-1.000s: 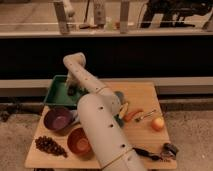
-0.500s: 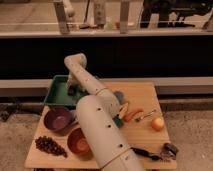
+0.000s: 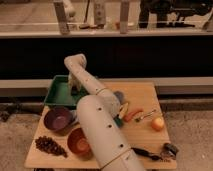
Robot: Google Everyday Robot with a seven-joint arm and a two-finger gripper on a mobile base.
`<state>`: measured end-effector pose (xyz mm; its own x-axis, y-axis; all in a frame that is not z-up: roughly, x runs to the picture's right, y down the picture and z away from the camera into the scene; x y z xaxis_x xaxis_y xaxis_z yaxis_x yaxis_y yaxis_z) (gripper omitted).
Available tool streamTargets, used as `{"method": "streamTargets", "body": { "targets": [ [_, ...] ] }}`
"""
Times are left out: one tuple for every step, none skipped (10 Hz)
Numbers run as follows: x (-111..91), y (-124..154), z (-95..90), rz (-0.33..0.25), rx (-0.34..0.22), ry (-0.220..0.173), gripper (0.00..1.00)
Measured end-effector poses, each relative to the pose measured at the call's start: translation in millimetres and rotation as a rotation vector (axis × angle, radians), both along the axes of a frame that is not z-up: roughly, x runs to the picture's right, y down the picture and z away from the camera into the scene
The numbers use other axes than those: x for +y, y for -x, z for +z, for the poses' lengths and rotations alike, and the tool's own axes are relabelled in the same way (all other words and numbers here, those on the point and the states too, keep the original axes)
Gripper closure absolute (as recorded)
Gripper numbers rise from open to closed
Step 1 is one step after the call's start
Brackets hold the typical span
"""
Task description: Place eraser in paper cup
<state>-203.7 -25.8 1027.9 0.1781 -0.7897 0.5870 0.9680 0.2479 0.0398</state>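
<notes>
My white arm reaches from the bottom of the camera view up over the wooden table (image 3: 145, 95) and bends down at the far left. My gripper (image 3: 74, 86) hangs over the green tray (image 3: 57, 95), close to its inner floor. I cannot make out an eraser or a paper cup for certain. A small dark object (image 3: 170, 149) lies at the table's front right corner. A grey round thing (image 3: 120, 96) shows just behind the arm; the arm hides part of it.
A purple bowl (image 3: 57, 119) and an orange bowl (image 3: 79, 142) stand front left, with dark grapes (image 3: 49, 146) beside them. An orange fruit (image 3: 158, 123), a red-orange vegetable (image 3: 133, 115) and a metal utensil (image 3: 146, 116) lie to the right. A dark wall runs behind the table.
The arm has shifted only slightly over the green tray. Nothing on the table has moved.
</notes>
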Motion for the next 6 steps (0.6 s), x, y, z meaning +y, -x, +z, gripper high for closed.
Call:
{"method": "streamTargets", "body": {
  "targets": [
    [0,-1,-0.1,0.003,-0.001,0.004,0.88],
    [-1,-1,-0.3,0.008,-0.005,0.006,0.92],
    [-1,0,-1.5,0.012,-0.012,0.006,0.92],
    [-3,2,-4.4,0.015,-0.024,0.005,0.92],
    [-5,2,-6.4,0.017,-0.035,0.004,0.92],
    [-8,3,-12.4,0.023,-0.058,-0.001,0.92]
  ]
}}
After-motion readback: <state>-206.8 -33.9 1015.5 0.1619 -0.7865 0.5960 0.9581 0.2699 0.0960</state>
